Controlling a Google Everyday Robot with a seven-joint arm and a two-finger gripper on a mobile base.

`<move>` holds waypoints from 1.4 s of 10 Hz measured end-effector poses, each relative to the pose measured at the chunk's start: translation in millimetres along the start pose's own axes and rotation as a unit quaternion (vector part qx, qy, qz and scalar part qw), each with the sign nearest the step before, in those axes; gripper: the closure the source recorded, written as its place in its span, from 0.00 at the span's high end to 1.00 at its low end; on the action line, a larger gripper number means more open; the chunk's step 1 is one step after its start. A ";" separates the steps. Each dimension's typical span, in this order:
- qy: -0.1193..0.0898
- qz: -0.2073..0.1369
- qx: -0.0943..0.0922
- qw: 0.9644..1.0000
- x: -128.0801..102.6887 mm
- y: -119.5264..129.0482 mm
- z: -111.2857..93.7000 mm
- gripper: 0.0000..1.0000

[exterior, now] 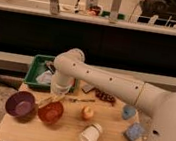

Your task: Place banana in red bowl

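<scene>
The pale yellow banana (50, 100) hangs tilted under my gripper (57, 94), its lower end over the gap between the two bowls and just above the rim of the red bowl (50, 113). My gripper is opening to let go of the banana and points down at the left of the wooden table (64, 139). The white arm reaches in from the right, with its elbow above the gripper. The red bowl stands at the front left, with nothing showing inside it.
A dark purple bowl (21, 105) stands left of the red one. A green bin (36, 74) is behind. A small orange fruit (88, 112), a tipped white cup (90, 135), red grapes (105, 96) and two blue things (129, 111) (133, 132) lie to the right.
</scene>
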 end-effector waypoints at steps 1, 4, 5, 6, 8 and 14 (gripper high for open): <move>0.001 0.000 -0.002 1.000 2.0 1.3 0.2 0.38; -0.005 0.008 -0.007 1.000 2.5 0.0 1.2 0.66; -0.006 0.011 -0.009 1.000 3.7 0.5 1.1 0.76; -0.005 0.010 -0.015 1.000 3.5 -0.3 2.3 0.80; -0.001 0.013 -0.027 1.000 2.2 -1.6 5.2 0.80; 0.005 0.035 -0.037 0.999 8.4 -3.1 5.9 0.80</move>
